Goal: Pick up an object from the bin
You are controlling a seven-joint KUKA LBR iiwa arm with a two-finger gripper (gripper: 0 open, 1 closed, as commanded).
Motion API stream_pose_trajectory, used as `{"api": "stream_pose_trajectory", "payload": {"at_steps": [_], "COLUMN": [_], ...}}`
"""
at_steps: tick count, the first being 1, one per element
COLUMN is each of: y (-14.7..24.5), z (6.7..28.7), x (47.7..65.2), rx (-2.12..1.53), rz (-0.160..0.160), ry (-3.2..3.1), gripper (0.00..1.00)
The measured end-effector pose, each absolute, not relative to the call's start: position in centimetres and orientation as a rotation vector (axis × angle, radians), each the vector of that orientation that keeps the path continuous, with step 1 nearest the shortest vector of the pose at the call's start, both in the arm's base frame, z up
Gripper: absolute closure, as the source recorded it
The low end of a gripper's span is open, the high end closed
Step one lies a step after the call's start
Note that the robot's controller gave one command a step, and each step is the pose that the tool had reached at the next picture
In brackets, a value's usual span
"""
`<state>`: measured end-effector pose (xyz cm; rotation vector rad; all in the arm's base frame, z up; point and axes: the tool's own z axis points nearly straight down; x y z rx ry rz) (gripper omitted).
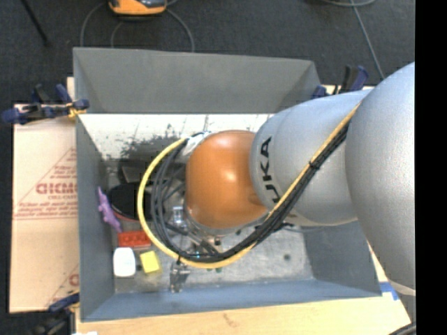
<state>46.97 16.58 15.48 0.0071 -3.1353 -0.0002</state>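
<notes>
End effector point(179, 276) sat low by the bin's point(209, 89) front wall, left of centre, tucked under the orange cover point(218, 180) and the cable loop point(144, 187). We couldn't tell if it was wide or narrow because the wrist hid it.

Nearest candidate was the yellow block point(149, 262), just beside it on the left. A white block point(124, 262) sat close against that one, further left. A red piece point(133, 240) lay just behind both. A purple piece point(106, 208) and a black round item point(126, 197) lay further back along the left wall.

Our read: the step was lining up on 1 item, probably the yellow block. To do it well, we'd have:
- centred over the block before closing
- kept clear of the front wall
- stayed off the white block, so only 1 item came up

Risk as we judged it: the 2 blocks sat tight together, so a wide approach could have nudged or caught both.
</notes>
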Motion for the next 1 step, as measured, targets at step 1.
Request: {"api": "stream_pose_trajectory", "payload": {"at_steps": [1], "y": [16.51], "z": [15.87], "x": [47.18], "rx": [0.001], "rz": [-0.003], "ry": [-3.143], "gripper": [0.0]}}
